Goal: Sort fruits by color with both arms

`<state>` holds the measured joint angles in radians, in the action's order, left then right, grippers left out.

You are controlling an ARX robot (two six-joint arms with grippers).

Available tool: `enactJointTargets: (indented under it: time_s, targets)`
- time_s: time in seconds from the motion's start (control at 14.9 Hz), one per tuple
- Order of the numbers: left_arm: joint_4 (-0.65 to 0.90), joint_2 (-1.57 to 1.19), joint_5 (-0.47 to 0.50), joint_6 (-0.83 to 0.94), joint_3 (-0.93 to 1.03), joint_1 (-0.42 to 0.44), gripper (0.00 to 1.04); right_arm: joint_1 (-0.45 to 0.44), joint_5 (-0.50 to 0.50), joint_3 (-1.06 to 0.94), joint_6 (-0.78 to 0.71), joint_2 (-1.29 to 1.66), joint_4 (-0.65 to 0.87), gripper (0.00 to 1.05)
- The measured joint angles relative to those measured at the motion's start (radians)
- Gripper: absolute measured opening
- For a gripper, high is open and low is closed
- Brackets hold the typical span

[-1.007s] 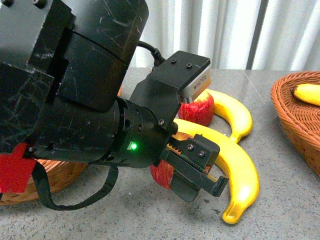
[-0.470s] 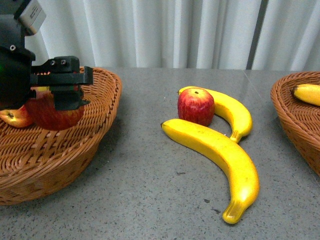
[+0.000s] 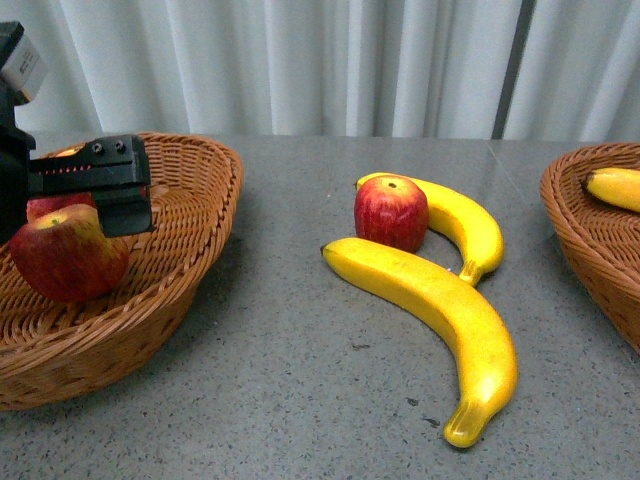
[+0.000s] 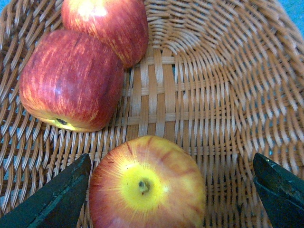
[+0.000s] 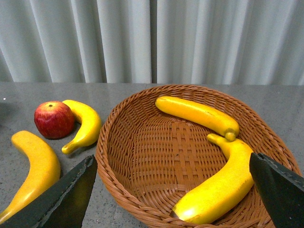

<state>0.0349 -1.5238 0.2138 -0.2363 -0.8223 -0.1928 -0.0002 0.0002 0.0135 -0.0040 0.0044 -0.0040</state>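
Looking at the front view, you find your left arm at the far left edge, its left tool (image 4: 171, 159) held over the left basket (image 3: 205, 170) and pointed down into it. Its jaws stand wide apart and grip nothing. The nearest apple (image 4: 147, 187) lies between them on the weave, just beside one finger (image 4: 57, 199). A second apple (image 4: 71, 80) and a third apple (image 4: 107, 23) touch each other further in.

Your right arm is outside the front view. Its wrist camera shows the right tool (image 5: 173, 161) spread open and empty, tilted toward the right basket (image 5: 118, 123), which holds a straight banana (image 5: 197, 114) and a curved banana (image 5: 218, 187).

On the surface (image 3: 300, 400) between the baskets, a loose apple (image 3: 390, 212) rests against the short banana (image 3: 465, 225), with the long banana (image 3: 430, 320) just in front.
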Motion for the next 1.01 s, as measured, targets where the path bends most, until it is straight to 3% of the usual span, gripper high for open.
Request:
enactJointTargets:
  time_s: [0.2, 0.34, 0.6, 0.74, 1.01]
  targets:
    - [-0.007, 0.123, 0.036, 0.015, -0.017, -0.045, 0.98, 0.0, 0.0, 0.0, 0.0, 0.0, 0.0, 0.98]
    - [0.049, 0.095, 0.02, 0.066, -0.129, -0.082, 0.98, 0.0, 0.0, 0.0, 0.0, 0.0, 0.0, 0.98]
    - [0.069, -0.227, -0.161, 0.218, -0.39, -0.141, 0.98, 0.0, 0.0, 0.0, 0.0, 0.0, 0.0, 0.98]
    - [0.057, -0.452, -0.332, 0.345, -0.582, -0.22, 0.98, 0.0, 0.0, 0.0, 0.0, 0.0, 0.0, 0.98]
    - [0.006, -0.606, -0.437, 0.437, -0.74, -0.259, 0.98, 0.0, 0.0, 0.0, 0.0, 0.0, 0.0, 0.98]
